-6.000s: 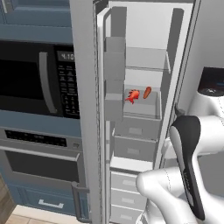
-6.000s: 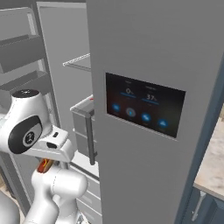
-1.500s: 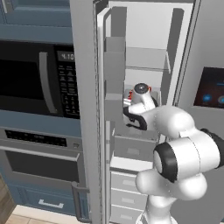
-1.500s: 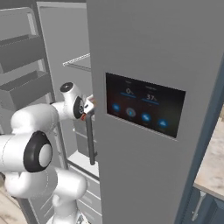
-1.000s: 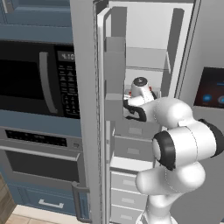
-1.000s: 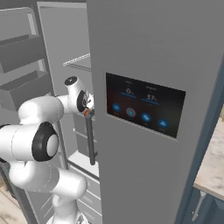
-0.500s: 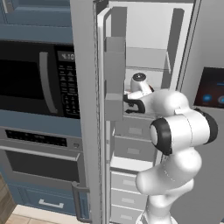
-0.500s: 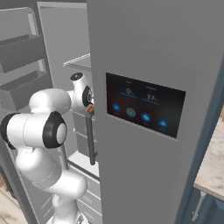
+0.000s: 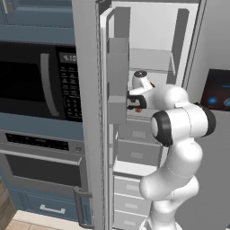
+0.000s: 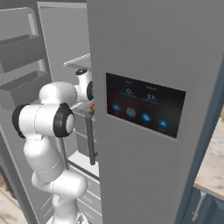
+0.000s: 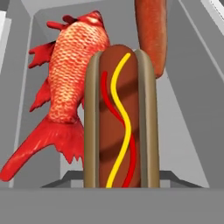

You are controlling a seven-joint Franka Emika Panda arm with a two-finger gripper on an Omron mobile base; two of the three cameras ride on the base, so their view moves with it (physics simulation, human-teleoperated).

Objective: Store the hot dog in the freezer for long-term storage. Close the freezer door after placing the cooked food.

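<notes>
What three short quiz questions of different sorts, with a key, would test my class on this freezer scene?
1. True or false: the freezer door stands open.
2. Multiple choice: in the hand view, what lies right beside the hot dog? A) a red fish B) a green apple C) a milk carton
3. Fill in the missing word: the gripper has reached into the ______.

Key: 1 true. 2 A, the red fish. 3 freezer.
</notes>
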